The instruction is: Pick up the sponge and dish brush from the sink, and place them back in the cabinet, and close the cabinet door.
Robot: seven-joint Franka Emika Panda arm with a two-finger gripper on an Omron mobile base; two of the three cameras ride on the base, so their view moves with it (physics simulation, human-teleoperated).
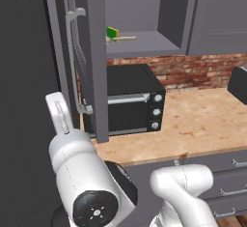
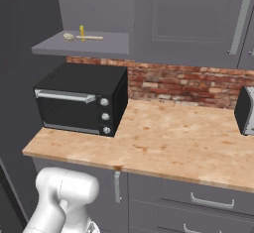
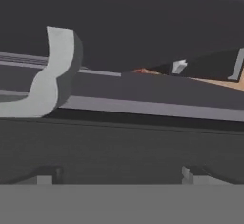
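The cabinet point(image 1: 144, 42) stands open, and the green sponge point(image 1: 112, 33) and the cream-headed dish brush point(image 1: 123, 38) lie on its grey shelf point(image 2: 99, 46). From the right base view the sponge point(image 2: 82, 31) shows edge-on in yellow beside the dish brush point(image 2: 69, 36). The cabinet door point(image 1: 94, 76) is swung out towards me, its silver bar handle point(image 1: 73, 52) on the left face. My gripper point(image 3: 119, 175) is open and holds nothing; it sits close to the handle's end bracket point(image 3: 52, 70). The sink is out of view.
A black toaster oven point(image 1: 132, 100) sits on the wood-grain countertop point(image 1: 202, 120) right under the cabinet. A tall dark unit point(image 1: 24, 76) walls off the left. A small appliance point(image 2: 245, 110) stands at the counter's far right, with grey drawers point(image 2: 208, 200) below.
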